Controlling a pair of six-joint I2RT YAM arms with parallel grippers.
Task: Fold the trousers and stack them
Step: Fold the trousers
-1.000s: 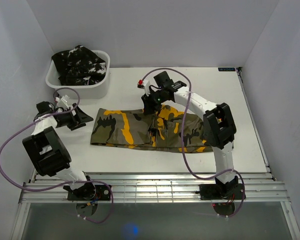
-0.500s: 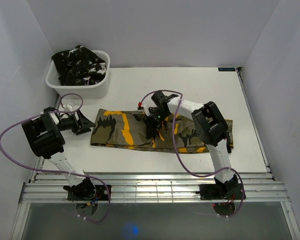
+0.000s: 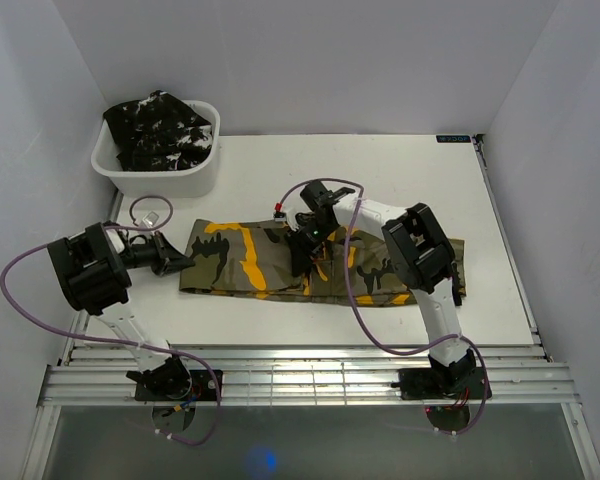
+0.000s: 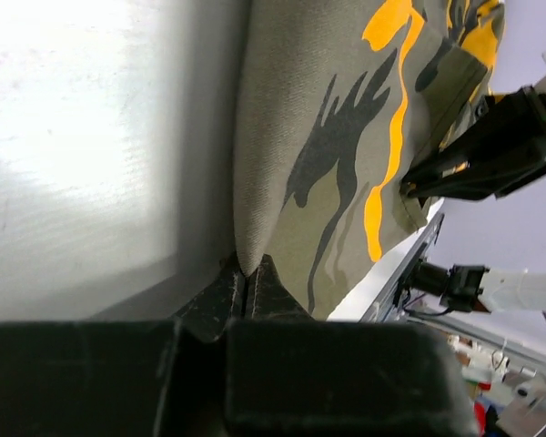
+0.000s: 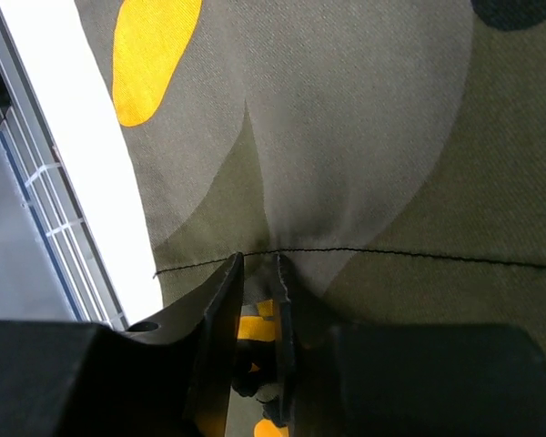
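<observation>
olive pair half folded, black pair not yet started

the olive trousers lie as a long flat strip across the middle of the frame. the left gripper is pinched onto their left end and the right gripper is clamped on a raised tuck of cloth at mid-length, so a crosswise fold looks to be the step in hand. the black trousers sit bunched in the tub at upper left, unfolded, and nothing is stacked. the strip's lower edge runs near the rail at the bottom. bare table lies open at upper right, while the tub crowds the left arm.
</observation>
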